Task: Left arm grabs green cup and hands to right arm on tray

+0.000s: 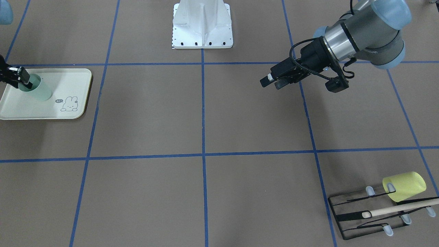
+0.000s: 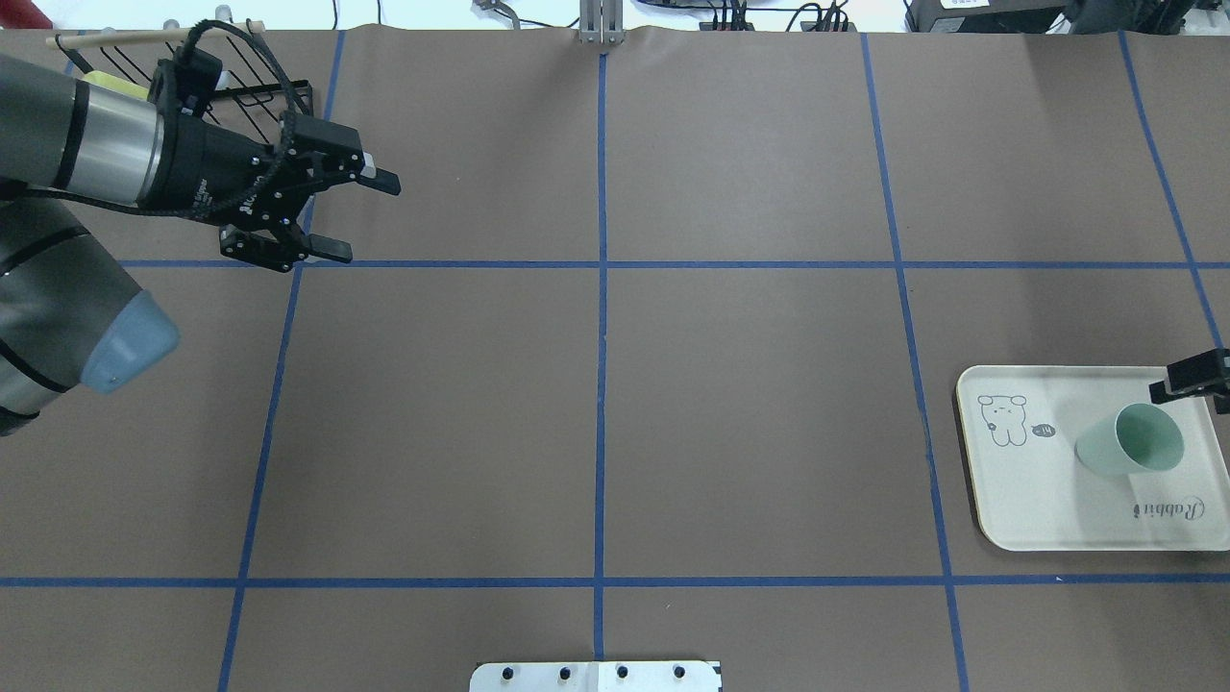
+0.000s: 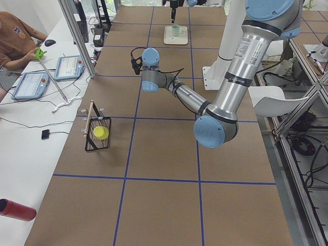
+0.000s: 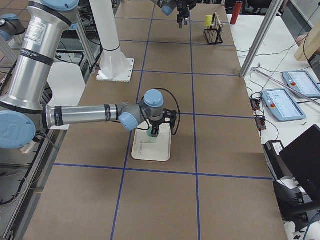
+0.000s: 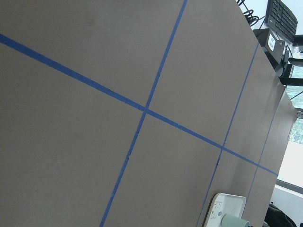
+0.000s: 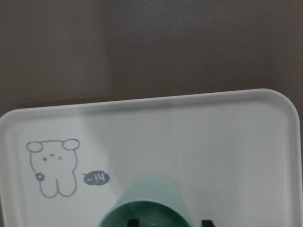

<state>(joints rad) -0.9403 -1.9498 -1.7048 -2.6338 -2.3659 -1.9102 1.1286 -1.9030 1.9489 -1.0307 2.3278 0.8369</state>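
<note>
The green cup [image 1: 41,92] stands upright on the cream tray [image 1: 68,79] at the table's right end; both also show in the overhead view, the cup [image 2: 1119,444] on the tray [image 2: 1057,500]. My right gripper [image 6: 170,223] hangs over the cup's [image 6: 147,198] rim. Its jaws stand apart, one fingertip over the mouth and the other outside the wall. My left gripper [image 2: 365,219] is open and empty, held above the table far to the left, near the wire rack.
A black wire rack [image 1: 343,219] holds a pale yellow cup [image 1: 404,185] and a wooden stick at the far left corner. The white robot base [image 1: 202,27] sits at the table's middle edge. An operator sits at a side table [image 3: 31,82].
</note>
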